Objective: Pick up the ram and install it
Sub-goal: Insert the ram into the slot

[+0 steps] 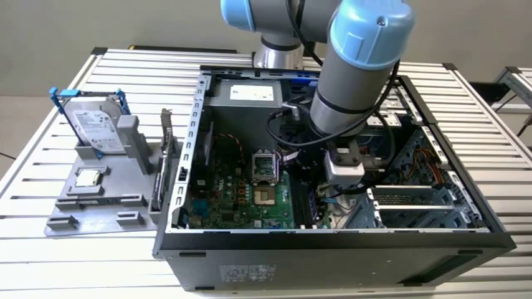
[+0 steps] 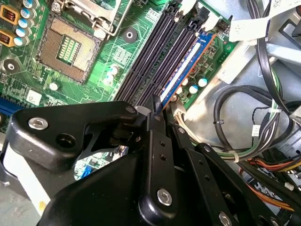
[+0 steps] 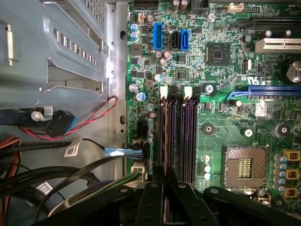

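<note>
The install step is judged to be in hand. The claw (image 2: 157,110) is closed narrowly on the ram (image 2: 181,70), which is held edge-on in the outermost slot of the motherboard (image 3: 225,141), farthest from the processor socket. Even downward pressure is called for.

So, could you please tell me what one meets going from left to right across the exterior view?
Hard drive in its blue frame → grey parts holder → card with a metal bracket → motherboard → processor socket → robot arm → drive cage.
</note>
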Tool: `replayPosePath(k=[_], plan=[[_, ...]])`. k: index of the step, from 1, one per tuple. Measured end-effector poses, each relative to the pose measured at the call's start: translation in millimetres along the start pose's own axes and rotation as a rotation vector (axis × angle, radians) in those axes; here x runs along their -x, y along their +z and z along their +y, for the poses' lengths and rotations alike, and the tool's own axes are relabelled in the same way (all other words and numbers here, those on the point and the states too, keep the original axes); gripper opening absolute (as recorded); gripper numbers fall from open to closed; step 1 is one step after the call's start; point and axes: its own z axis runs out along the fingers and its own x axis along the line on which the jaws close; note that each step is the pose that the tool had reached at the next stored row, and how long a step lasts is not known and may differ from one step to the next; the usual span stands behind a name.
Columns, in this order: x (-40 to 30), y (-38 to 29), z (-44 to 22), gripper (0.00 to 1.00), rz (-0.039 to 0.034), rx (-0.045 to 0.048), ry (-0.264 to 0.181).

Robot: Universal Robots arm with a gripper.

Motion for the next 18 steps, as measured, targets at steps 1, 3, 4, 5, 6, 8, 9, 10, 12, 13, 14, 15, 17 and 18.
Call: replayPosePath(k=[1, 3, 4, 5, 6, 8, 9, 10, 12, 13, 14, 15, 17, 18], plan=[[0.0, 0.4, 0.0, 0.0, 0.0, 0.0, 0.0], [0.0, 1.0, 0.0, 0.0, -0.0001, 0.0001, 0.001], [0.0, 1.0, 0.0, 0.0, -0.0001, 0.0002, 0.001], [0.0, 1.1, 0.0, 0.0, 0.0, 0.0002, 0.001], [0.0, 1.3, 0.0, 0.0, 0.0, 0.0, 0.001], [0.0, 1.6, 0.0, 0.0, 0.0, 0.0, 0.001], [0.0, 1.7, 0.0, 0.0, 0.0, 0.0, 0.001], [0.0, 1.8, 0.0, 0.0, 0.0, 0.0, 0.001], [0.0, 2.0, 0.0, 0.0, 0.0, 0.0, 0.001], [0.0, 2.1, 0.0, 1.0, -0.0001, 0.0, 0.001], [0.0, 2.2, 0.0, 1.0, -0.0001, 0.0, 0.001], [0.0, 2.4, 0.0, 1.0, -0.0001, 0.0, 0.001], [0.0, 2.6, 0.0, 1.0, 0.0, 0.0, 0.001], [0.0, 2.7, 0.0, 1.0, 0.0, 0.0, 0.001]])
